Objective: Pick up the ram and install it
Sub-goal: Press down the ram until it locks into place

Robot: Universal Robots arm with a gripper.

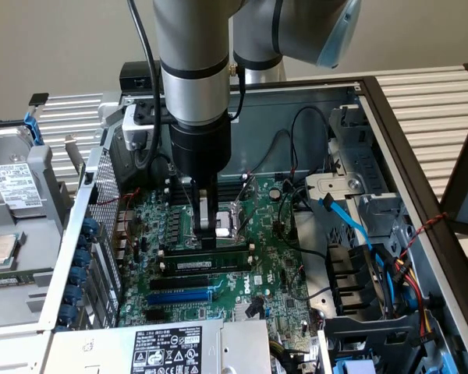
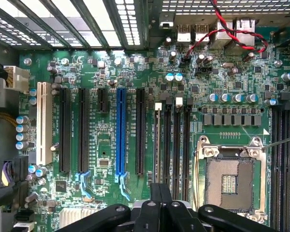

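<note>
The ram (image 1: pixel 218 255), a long green stick with a white label strip, stands on edge in a black slot on the motherboard (image 1: pixel 277 269), just in front of the CPU socket (image 1: pixel 228 218). My gripper (image 1: pixel 208 238) comes straight down onto it, shut, with its tips on the stick's top edge near the middle. In the wrist view the ram (image 2: pixel 158 145) shows edge-on as a thin pale line in the slot beside the other memory slots. The gripper (image 2: pixel 160 194) has both fingers pressed together over that line. I cannot tell whether the board is pinched between them.
The blue expansion slot (image 1: pixel 179 297) (image 2: pixel 120 130) and black slots lie beside the ram. The open CPU socket (image 2: pixel 229 181) is close by. Loose cables, among them a blue one (image 1: pixel 345 220), hang at the exterior view's right. A hard drive (image 1: pixel 12 185) sits outside the case wall.
</note>
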